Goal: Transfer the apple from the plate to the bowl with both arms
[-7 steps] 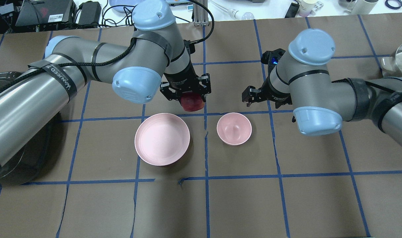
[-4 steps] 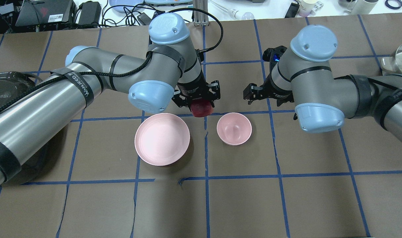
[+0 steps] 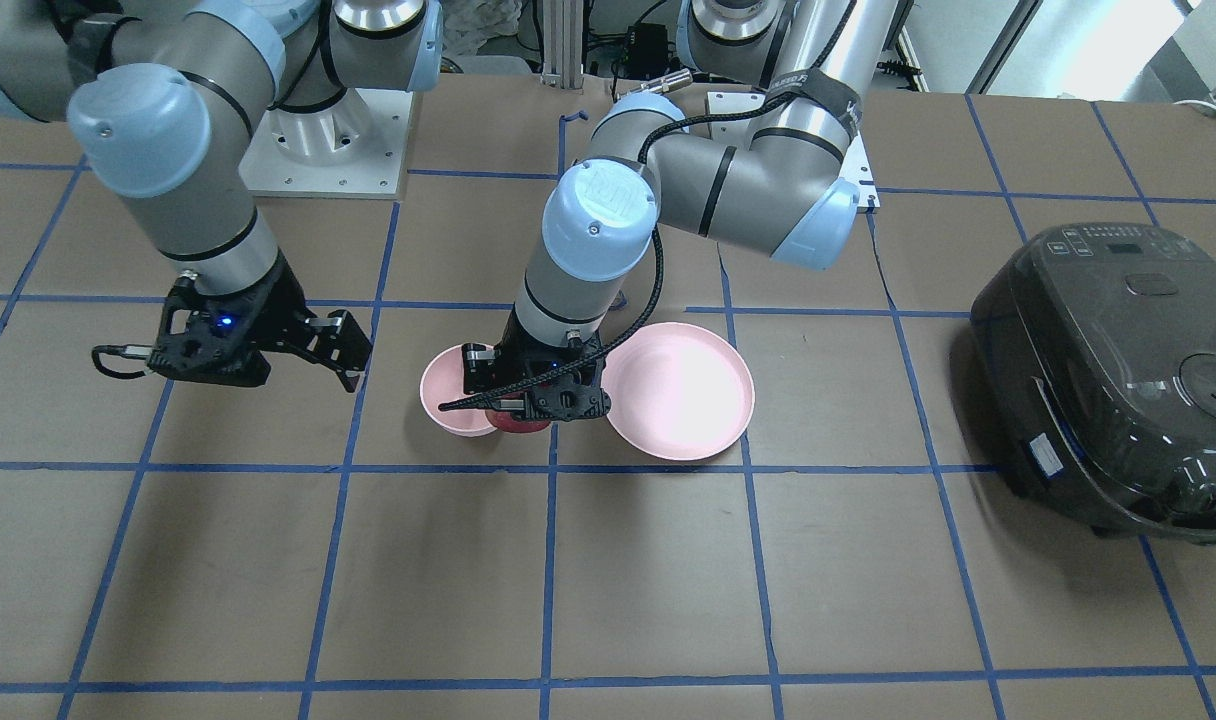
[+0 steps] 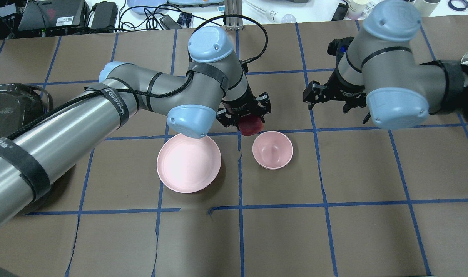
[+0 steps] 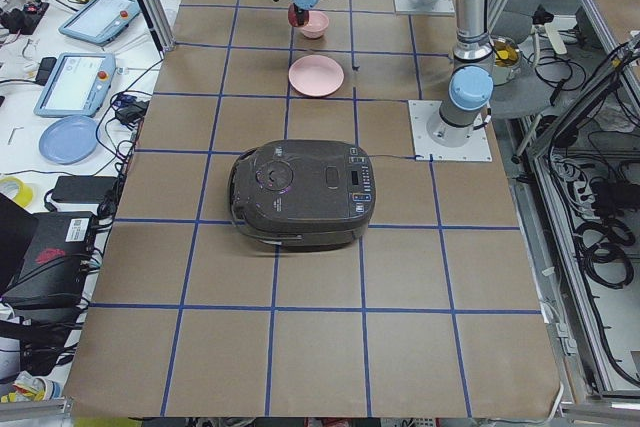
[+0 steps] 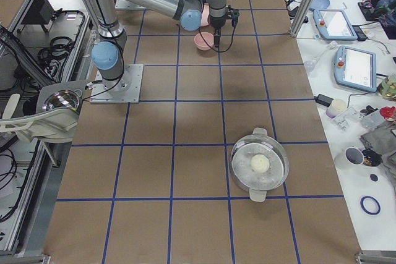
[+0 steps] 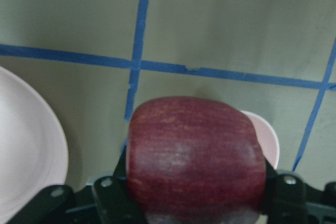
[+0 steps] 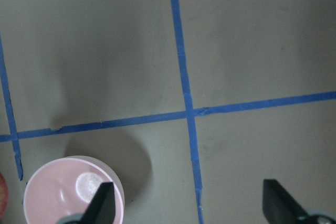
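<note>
Red apple (image 4: 251, 127) clamped in left gripper (image 4: 246, 120), mid-counter, just off the bowl's (image 4: 280, 154) rim on the operators'-edge side, off the plate (image 4: 189, 162). Right gripper (image 8: 188, 183) spread, empty. Release now and you likely clip the rim and tip the bowl.

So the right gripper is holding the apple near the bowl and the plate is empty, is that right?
Not quite: it is the left gripper that holds the apple near the bowl. The plate is empty, as you said. The overhead exterior view shows it.
</note>
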Available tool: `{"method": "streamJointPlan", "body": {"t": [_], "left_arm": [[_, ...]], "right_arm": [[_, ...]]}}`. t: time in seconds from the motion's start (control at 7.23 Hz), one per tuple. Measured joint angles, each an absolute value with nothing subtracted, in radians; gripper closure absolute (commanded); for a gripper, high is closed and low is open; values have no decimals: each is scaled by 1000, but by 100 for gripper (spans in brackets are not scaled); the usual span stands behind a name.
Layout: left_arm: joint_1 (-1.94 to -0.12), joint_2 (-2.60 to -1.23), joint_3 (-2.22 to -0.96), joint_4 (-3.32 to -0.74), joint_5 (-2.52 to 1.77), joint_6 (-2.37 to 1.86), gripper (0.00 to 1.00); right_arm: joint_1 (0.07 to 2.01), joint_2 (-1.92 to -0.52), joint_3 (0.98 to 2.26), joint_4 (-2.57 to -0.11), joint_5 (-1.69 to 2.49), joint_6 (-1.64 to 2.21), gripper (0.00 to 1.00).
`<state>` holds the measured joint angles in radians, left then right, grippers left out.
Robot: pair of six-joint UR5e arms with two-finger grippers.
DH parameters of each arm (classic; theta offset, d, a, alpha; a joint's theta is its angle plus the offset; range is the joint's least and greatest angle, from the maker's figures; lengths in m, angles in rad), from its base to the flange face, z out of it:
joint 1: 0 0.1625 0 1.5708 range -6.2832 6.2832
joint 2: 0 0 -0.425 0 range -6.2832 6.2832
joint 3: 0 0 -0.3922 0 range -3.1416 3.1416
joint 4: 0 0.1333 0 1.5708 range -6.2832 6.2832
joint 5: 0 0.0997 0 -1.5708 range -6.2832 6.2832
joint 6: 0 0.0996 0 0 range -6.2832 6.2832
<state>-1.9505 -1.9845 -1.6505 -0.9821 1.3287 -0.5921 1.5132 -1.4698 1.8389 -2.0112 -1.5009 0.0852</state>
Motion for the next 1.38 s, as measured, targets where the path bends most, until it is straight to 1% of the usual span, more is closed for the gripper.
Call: {"method": "streamJointPlan", "body": {"t": [0.14, 0.42, 0.55, 0.83, 0.97, 1.11, 1.25, 1.38], "left_arm": [[-1967, -2002, -1649, -951, 1326, -628, 100], [-2011, -2033, -1650, -927, 1350, -673, 100], [-2030, -2048, -1648, -923, 1364, -689, 100], [-2053, -2064, -1647, -916, 1372, -702, 100], [-2062, -2067, -1649, -912, 1373, -704, 65], [-2066, -2070, -1651, -911, 1373, -705, 23], [-2067, -2075, -1651, -910, 1373, -705, 5], [-2067, -2080, -1651, -908, 1374, -705, 5]], "right_arm": [[1483, -1470, 1755, -1894, -1509, 67, 0], [1470, -1479, 1540, -1615, -1551, 56, 0], [1471, -1483, 1468, -1517, -1554, 56, 0], [1486, -1485, 1427, -1454, -1540, 60, 0], [1494, -1484, 1424, -1450, -1535, 64, 0], [1497, -1483, 1424, -1448, -1533, 65, 0], [1498, -1482, 1423, -1446, -1533, 66, 0], [1498, -1481, 1423, -1446, -1533, 66, 0]]}}
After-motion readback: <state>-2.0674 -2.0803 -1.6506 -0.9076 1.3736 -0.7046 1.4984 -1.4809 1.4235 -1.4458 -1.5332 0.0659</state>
